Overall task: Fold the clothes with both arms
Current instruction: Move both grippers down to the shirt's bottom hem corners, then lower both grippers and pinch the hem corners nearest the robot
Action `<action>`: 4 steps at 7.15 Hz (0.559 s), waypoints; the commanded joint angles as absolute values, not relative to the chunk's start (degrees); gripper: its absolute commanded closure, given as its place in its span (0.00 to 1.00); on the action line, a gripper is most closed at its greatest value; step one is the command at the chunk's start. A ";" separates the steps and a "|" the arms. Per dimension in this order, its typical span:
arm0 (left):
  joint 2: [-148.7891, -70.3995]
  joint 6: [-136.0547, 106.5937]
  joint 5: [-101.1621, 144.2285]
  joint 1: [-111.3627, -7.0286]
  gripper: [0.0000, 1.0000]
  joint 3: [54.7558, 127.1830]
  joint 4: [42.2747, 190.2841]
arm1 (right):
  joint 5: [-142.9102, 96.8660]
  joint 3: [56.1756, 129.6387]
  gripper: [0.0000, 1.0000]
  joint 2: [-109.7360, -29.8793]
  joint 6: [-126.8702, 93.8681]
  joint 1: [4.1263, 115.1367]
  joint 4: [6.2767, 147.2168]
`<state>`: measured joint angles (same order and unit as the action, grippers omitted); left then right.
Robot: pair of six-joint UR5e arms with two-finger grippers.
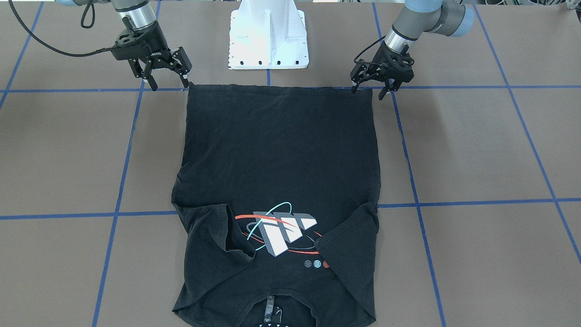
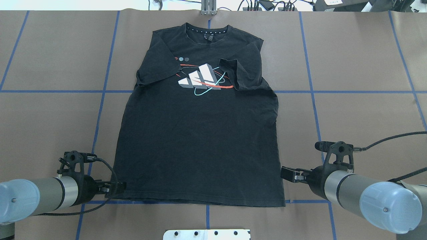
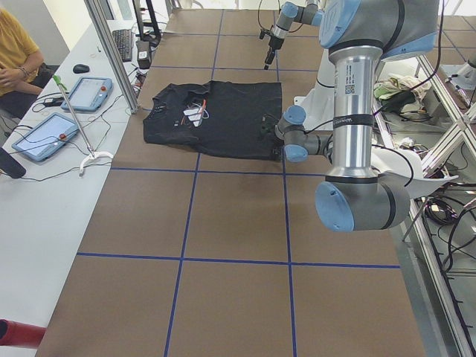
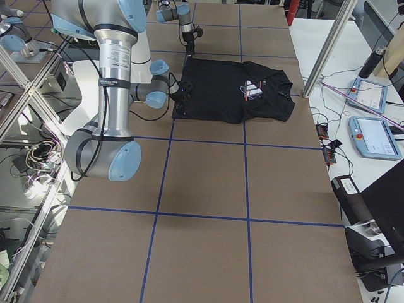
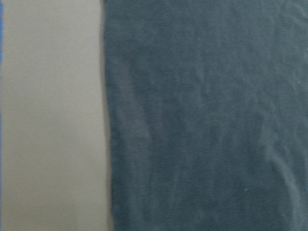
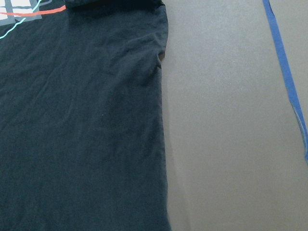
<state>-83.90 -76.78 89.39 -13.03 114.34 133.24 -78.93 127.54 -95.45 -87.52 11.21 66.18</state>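
Front-facing view: the left claw (image 1: 367,92) hangs with its jaws spread wide and empty, one hem corner of the T-shirt (image 1: 281,150) lying between its tips; the right claw (image 1: 170,86) is likewise spread and holds nothing, the other hem corner just beside its inner finger; the white pedestal (image 1: 268,41) stands between the two claws, clear of both; overhead view: the shirt stretches away ahead of both claws, sleeves folded in over the chest graphic (image 2: 201,80), collar at the far end; to grasp well, I judge, each claw should drop square on its corner and catch both layers, then both lift together so the hem travels level toward the collar; left wrist view: a blurred cloth edge close beneath; right wrist view: the side edge runs ahead, bare table (image 6: 231,120) beside it; side views: tablets (image 3: 88,93) and a seated person (image 3: 18,59) lie well beyond the collar, out of the claws' way
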 commanded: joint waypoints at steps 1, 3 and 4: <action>-83.58 -76.82 89.47 -12.22 0.11 114.26 133.24 | -78.84 127.53 0.00 -95.45 -87.45 11.16 66.18; -83.58 -77.87 89.38 -11.52 0.33 114.26 133.16 | -78.66 127.53 0.00 -95.45 -87.45 11.25 66.18; -83.58 -77.87 89.38 -11.17 0.35 114.17 133.15 | -78.66 127.53 0.00 -95.36 -87.45 11.25 66.18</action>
<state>-83.59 -77.71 89.40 -11.61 114.23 133.19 -78.73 127.53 -95.44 -87.48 11.23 66.18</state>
